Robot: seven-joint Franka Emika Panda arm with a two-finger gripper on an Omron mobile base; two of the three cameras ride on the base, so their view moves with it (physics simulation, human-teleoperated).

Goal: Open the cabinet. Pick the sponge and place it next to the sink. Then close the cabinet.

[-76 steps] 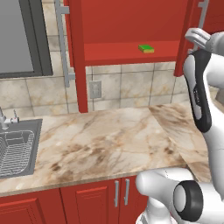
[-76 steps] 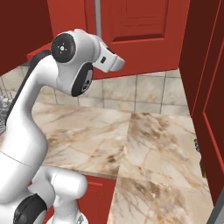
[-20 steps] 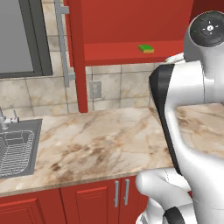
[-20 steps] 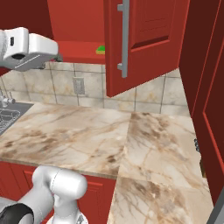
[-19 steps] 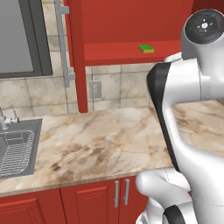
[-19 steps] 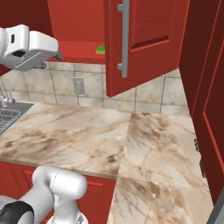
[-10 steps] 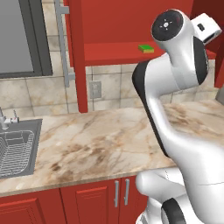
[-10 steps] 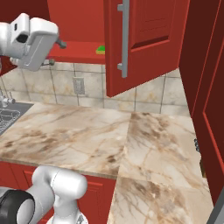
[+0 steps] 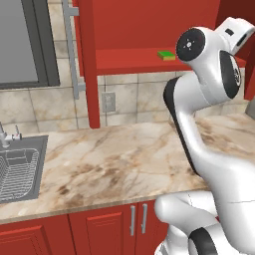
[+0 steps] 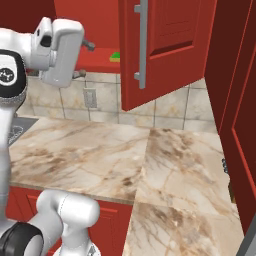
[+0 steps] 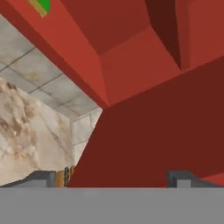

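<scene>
Nearest the cameras, the white arm has swung over the last second: its upper joints still stand tall at the right of the left base view, and the hand has turned up toward the cabinet opening. The tool (image 10: pixel 82 59) now sits raised at shelf height in the right base view, its fingers spread wide with nothing between them; in the hand view the two dark fingertips (image 11: pixel 41 178) stand far apart at the bottom edge. Judgement: the opening step is not complete and the arm is lining up to push the partly open door wider from the inside; the sponge has not moved. Below the arm, the worktop (image 9: pixel 114 164) is a polished beige marble slab with brown veining, flat and glossy. At its left end the sink (image 9: pixel 20 169) is a grey steel basin holding a fine wire rack, with a small silver faucet (image 9: pixel 7 137) at its rim. Behind it rises a wall of matte square stone tiles. Farther back, the cabinet (image 9: pixel 149 30) is glossy red, its panelled door (image 10: pixel 165 45) hanging open with a long silver bar handle (image 10: pixel 140 42). The sponge (image 9: pixel 167 55) lies flat on the bare red shelf, well apart from the tool: a small rectangular block, green above yellow, likely soft and compressible.
</scene>
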